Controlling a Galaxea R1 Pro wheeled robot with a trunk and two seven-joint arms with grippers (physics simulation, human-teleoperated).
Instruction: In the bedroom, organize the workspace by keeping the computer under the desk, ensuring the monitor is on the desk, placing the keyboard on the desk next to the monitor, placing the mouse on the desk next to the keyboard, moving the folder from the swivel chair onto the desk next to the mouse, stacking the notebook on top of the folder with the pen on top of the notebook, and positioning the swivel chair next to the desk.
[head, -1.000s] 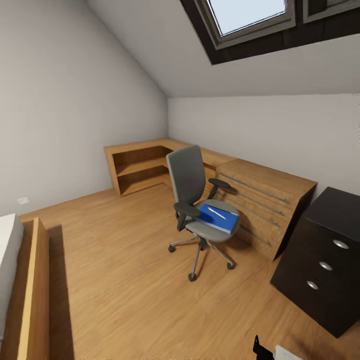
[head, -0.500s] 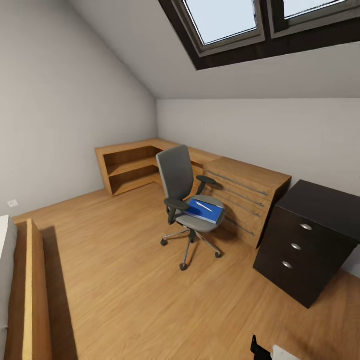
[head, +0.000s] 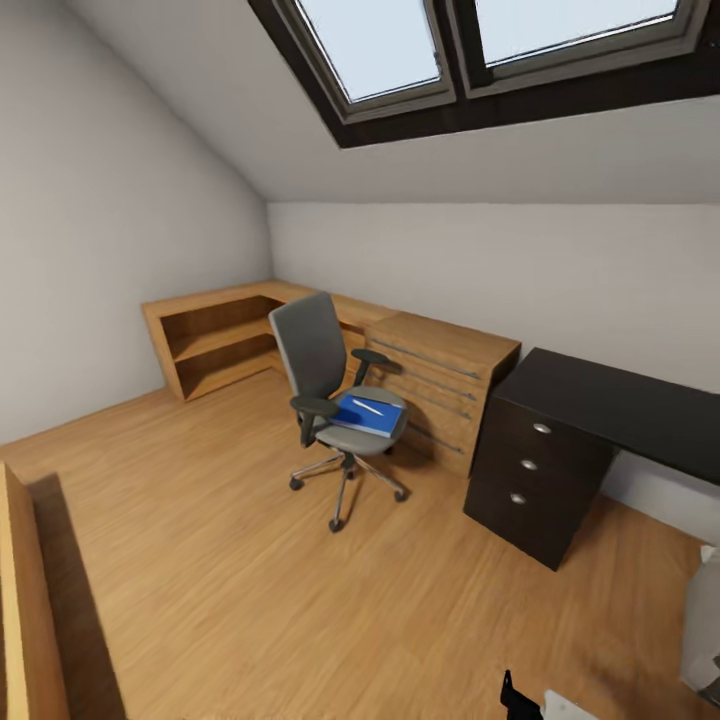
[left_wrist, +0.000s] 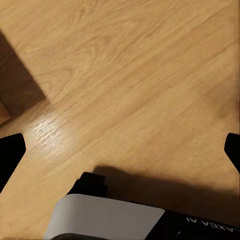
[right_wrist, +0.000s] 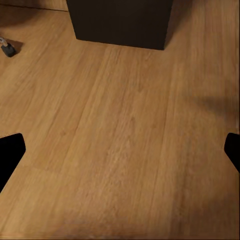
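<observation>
The folder (head: 366, 413) is lying flat on the seat of the swivel chair (head: 325, 385), bright blue, with a thin white pen (head: 367, 407) resting on top of it. The swivel chair is standing on the light wood floor (head: 250, 560) just in front of the low light-wood shelf units (head: 240, 330), its tall back turned toward the open shelves and its seat facing the drawer-fronted end of that unit; chrome star base and castors are sitting on the floor. Beside the chair, past the wood drawers, a black drawer unit (head: 530, 465) with three silver knobs is standing under the matt black top of the desk (head: 640, 405), which is running along the low grey wall toward the far side from the chair. Above the chair the sloped grey ceiling is carrying a dark-framed skylight (head: 470, 50) showing pale sky. A wooden edge is showing near the floor well apart from the chair. The left gripper (left_wrist: 120, 150) is pointing down at bare floor with its black fingertips spread wide and nothing between them. The right gripper (right_wrist: 120, 150) is likewise spread wide over bare floor, holding nothing, with the foot of the black drawer unit (right_wrist: 120, 22) and one chair castor (right_wrist: 7, 48) beyond it.
</observation>
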